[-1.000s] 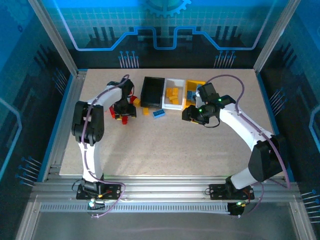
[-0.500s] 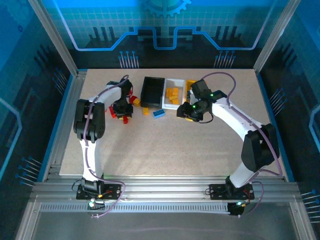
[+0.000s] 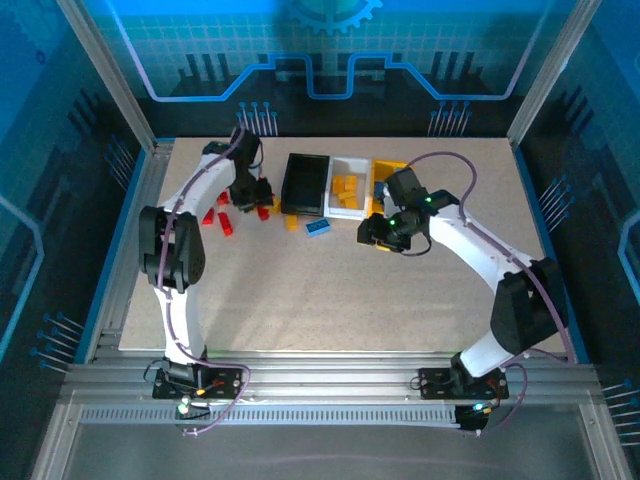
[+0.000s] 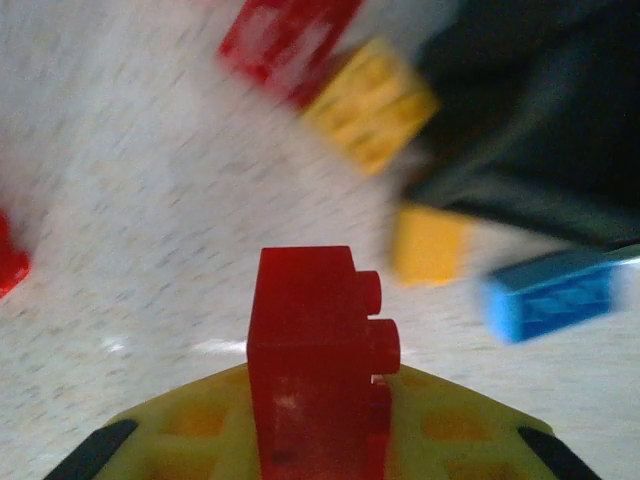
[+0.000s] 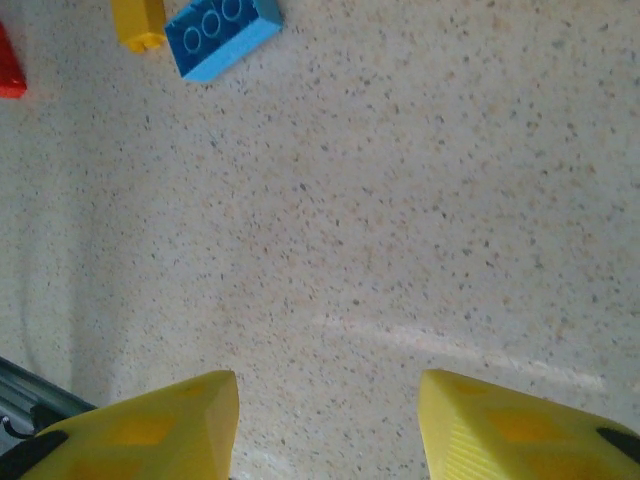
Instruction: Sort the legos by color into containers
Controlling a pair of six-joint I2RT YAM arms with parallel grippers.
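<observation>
My left gripper (image 4: 318, 405) is shut on a red lego (image 4: 312, 330), which stands upright between the yellow jaws. From above, that gripper (image 3: 249, 194) hovers just left of the black container (image 3: 305, 184). Beyond the held brick lie a red lego (image 4: 288, 40), two yellow legos (image 4: 372, 105) and a blue lego (image 4: 550, 295). The white container (image 3: 349, 208) holds yellow legos. My right arm partly covers the yellow container (image 3: 392, 166). My right gripper (image 5: 328, 420) is open over bare table (image 3: 375, 236). A blue lego (image 5: 222, 35) and a yellow lego (image 5: 140, 22) lie ahead of it.
Loose red legos (image 3: 218, 218) lie left of the left gripper, and one (image 3: 264, 211) lies beside the black container. A yellow lego (image 3: 292, 222) and a blue lego (image 3: 319, 228) sit in front of the black container. The metal cage frame (image 3: 140, 215) borders the table.
My left gripper has shut on a red lego and carried it toward the back of the table. My right gripper swung left, then eased back a little, still open.
</observation>
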